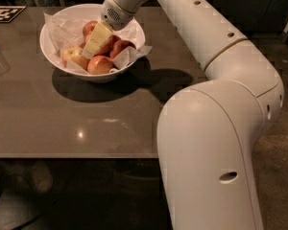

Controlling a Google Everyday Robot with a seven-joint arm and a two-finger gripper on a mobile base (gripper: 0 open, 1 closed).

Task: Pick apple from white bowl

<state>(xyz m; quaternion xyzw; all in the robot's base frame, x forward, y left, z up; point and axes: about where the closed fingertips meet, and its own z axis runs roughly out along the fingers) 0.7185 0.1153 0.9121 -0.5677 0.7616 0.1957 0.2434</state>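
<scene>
The white bowl (53, 56) stands at the back left of the brown table, lined with crumpled white paper (134, 54). Several apples lie in it. An orange-red apple (100, 64) sits at the front, a paler yellowish one (73, 56) to its left, and red ones at the back (89, 28) and right (121, 47). No sticker can be made out. My gripper (93, 46), cream-coloured, reaches down into the middle of the bowl among the apples, just above the orange-red one. It hides the apples in the centre.
My white arm (216, 47) spans from the bowl to the lower right and fills the front right of the view. A black-and-white marker tag (2, 12) lies at the table's back left. The table's front edge (72, 155) runs across below the bowl.
</scene>
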